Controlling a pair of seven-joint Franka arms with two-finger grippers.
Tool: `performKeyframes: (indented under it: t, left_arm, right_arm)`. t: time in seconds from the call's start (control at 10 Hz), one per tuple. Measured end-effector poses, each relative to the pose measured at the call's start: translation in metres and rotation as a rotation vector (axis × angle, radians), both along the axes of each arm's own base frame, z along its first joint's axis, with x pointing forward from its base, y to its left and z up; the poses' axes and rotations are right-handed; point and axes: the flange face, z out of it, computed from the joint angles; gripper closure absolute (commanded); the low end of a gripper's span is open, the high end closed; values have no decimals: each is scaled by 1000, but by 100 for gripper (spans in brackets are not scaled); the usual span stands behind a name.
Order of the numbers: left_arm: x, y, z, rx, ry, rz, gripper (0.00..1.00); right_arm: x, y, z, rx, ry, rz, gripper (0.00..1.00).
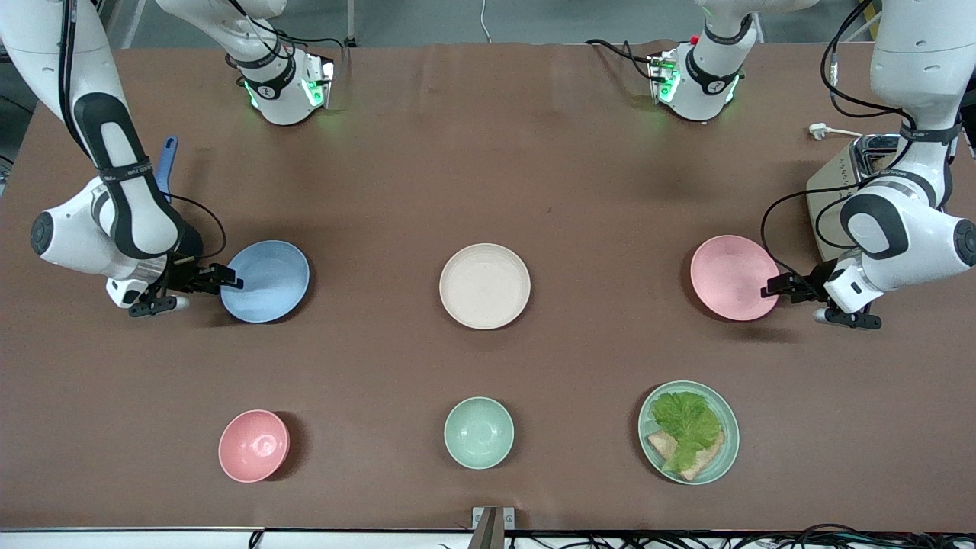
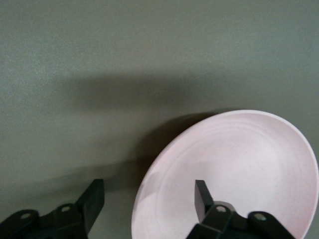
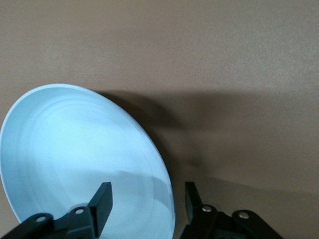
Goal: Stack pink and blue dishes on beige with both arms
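**Both grippers are straddling the rims of the pink and blue plates**

The right gripper point(image 1: 226, 283) is reaching in at the edge of the blue plate point(image 1: 265, 280), toward the right arm's end of the table. In the right wrist view its fingers point(image 3: 101, 205) are standing spread, one over the inside of the blue plate point(image 3: 84, 159) and the other outside the rim, so the rim is sitting between them. They are not pressing on it; a gap is showing on both sides.

The left gripper point(image 1: 772, 290) is doing the same at the edge of the pink plate point(image 1: 733, 277), toward the left arm's end of the table. In the left wrist view one of its fingers point(image 2: 202, 199) is lying over the inside of the pink plate point(image 2: 234, 164) and the other is well outside the rim, so the jaws are wide apart and not pinching anything.

Both plates are looking tilted in the wrist views, with a dark shadow under the raised side.

The beige plate point(image 1: 485, 286) is lying flat between the two plates, well apart from each.

Nearer to the front camera a pink bowl point(image 1: 254, 445), a small green bowl point(image 1: 479, 432) and a green plate point(image 1: 726, 450) with lettuce point(image 1: 686, 423) and bread are standing in a row.
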Motion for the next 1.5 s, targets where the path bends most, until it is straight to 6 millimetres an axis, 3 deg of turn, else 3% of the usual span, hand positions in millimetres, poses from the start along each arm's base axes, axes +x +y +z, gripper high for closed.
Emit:
performKeyframes:
  t: [0.2, 0.4, 0.6, 0.7, 0.9, 1.0, 1.2, 1.3, 1.5]
  left_arm:
    - [-9, -1, -15, -27, 9, -22, 75]
    - [-15, -1, -22, -36, 14, -47, 96]
    - [-15, -3, -15, -60, 21, -68, 100]
    - [-14, -3, -3, -87, 26, -73, 100]
    - [-11, -7, 32, -140, 16, -90, 100]
    - [-7, -18, 60, -173, -3, -118, 100]
    - [0, -71, 110, -219, -36, -172, 99]
    - [1, -110, 116, -233, -12, -180, 99]
    - [-5, -209, 95, -236, 81, -170, 98]
  right_arm:
    - [-3, 0, -9, 0, 15, -3, 56]
    - [-5, -4, -14, -3, 21, -11, 99]
    - [-5, -6, -13, 7, 17, -33, 100]
    - [-4, -6, -11, 19, 20, -38, 100]
    - [3, -10, 2, 68, 52, -46, 100]
    - [14, -13, 18, 107, 85, -63, 100]
    - [49, -9, 74, 139, 152, -110, 100]
    - [64, 2, 107, 120, 184, -142, 99]
    - [88, 41, 173, 56, 216, -194, 99]
